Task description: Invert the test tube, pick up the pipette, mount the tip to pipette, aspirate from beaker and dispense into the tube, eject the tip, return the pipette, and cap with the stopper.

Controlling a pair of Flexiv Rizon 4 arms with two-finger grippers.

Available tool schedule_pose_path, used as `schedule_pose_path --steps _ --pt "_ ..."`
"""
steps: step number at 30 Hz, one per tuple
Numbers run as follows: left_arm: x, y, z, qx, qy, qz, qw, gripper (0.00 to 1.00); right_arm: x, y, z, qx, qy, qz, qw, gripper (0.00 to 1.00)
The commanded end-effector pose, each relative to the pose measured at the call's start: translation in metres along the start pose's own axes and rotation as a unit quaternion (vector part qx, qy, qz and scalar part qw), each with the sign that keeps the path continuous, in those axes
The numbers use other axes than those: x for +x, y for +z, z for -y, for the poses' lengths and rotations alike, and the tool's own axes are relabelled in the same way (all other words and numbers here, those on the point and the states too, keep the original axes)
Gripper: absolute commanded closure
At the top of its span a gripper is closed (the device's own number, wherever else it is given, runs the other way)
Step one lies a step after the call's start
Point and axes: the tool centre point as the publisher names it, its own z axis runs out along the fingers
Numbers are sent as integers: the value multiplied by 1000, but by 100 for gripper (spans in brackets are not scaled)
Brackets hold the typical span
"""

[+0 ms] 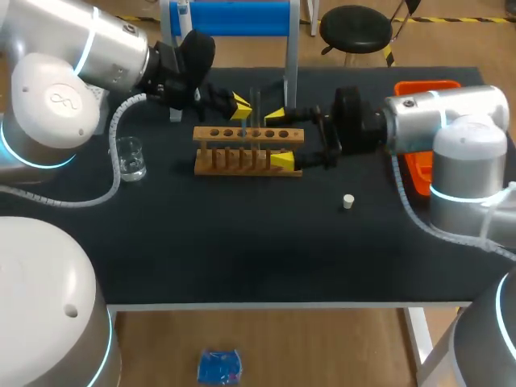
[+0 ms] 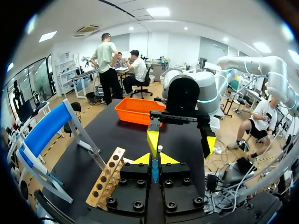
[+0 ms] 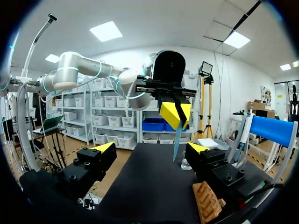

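One black counter (image 1: 242,258) carries one wooden test tube rack (image 1: 248,150) near its middle, with a row of round holes along the top bar.

The left arm comes in from the back left. Its end effector (image 2: 155,161) has both yellow tips pressed together on a blue pipette tip (image 3: 177,137). From the right wrist view the pipette tip hangs down from those tips, slightly tilted, with its lower end clear of the counter. In the head view it sits above the back of the rack, around the middle of the row of holes.

The right arm comes in from the right. Its end effector (image 3: 151,148) faces the left one with its two fingers spread wide and nothing gripped between them. In the head view one yellow tip shows behind the rack's right end and the other in front of it. I cannot tell whether either tip touches the wood.

One clear glass beaker (image 1: 129,157) stands upright to the left of the rack, well apart from it. One small white stopper (image 1: 348,201) lies alone on the counter, in front of and to the right of the rack. One orange tray (image 1: 419,173) sits at the right edge, partly hidden by the right arm. One blue-panelled stand (image 1: 234,18) rises at the back of the counter.
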Motion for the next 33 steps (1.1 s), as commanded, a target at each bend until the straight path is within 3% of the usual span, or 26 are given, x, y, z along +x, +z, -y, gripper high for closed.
schedule_pose_path --steps 1,19,21,27,33 --pt "0 -1 1 -2 0 -1 1000 100 -7 15 1 -3 3 1 1000 0" --pt "0 -1 1 -2 0 -1 1000 100 -16 37 -1 -16 19 5 1000 1" --pt "0 -1 1 -2 0 -1 1000 100 -17 38 0 -17 19 6 1000 25" --pt "0 -1 1 -2 0 -1 1000 100 -17 41 1 -19 20 5 1000 51" --pt "0 -1 1 -2 0 -1 1000 100 -17 43 2 -22 20 5 1000 53"
